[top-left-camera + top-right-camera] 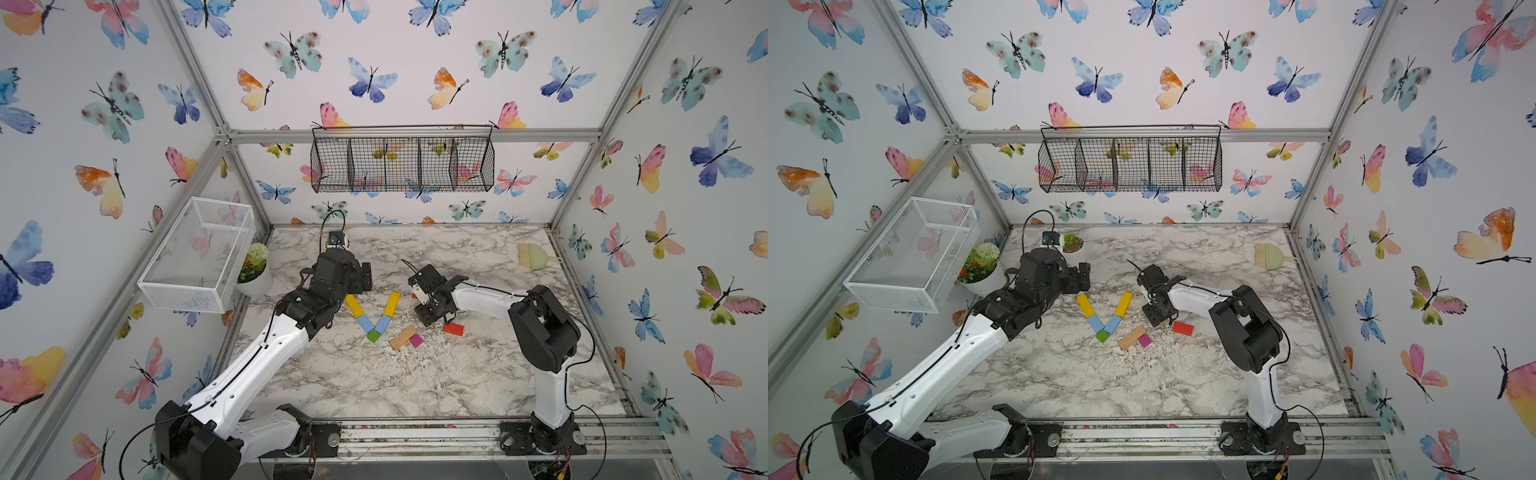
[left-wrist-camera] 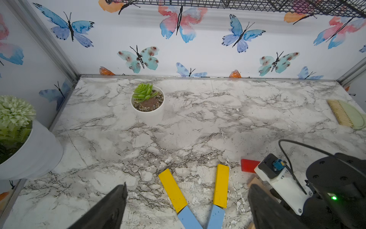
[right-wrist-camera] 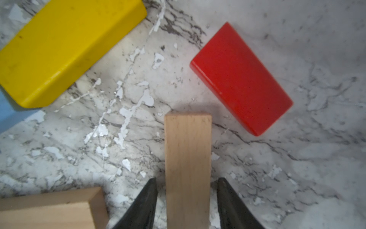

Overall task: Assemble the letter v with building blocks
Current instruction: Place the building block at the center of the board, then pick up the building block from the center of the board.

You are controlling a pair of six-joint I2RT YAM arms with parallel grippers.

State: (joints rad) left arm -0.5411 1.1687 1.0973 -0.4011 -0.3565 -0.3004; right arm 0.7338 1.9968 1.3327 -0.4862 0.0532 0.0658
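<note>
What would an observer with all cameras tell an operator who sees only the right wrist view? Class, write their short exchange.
Operator: Does my yellow bar belong to a finished V?
Observer: In both top views it looks complete: green cube at the tip, two light-blue bars, two yellow bars.
Operator: Where is the left gripper?
Observer: Open, empty, by the far end of the V's left arm.

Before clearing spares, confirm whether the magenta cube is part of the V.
No, the magenta cube lies beside a tan bar, apart from the V.
</note>
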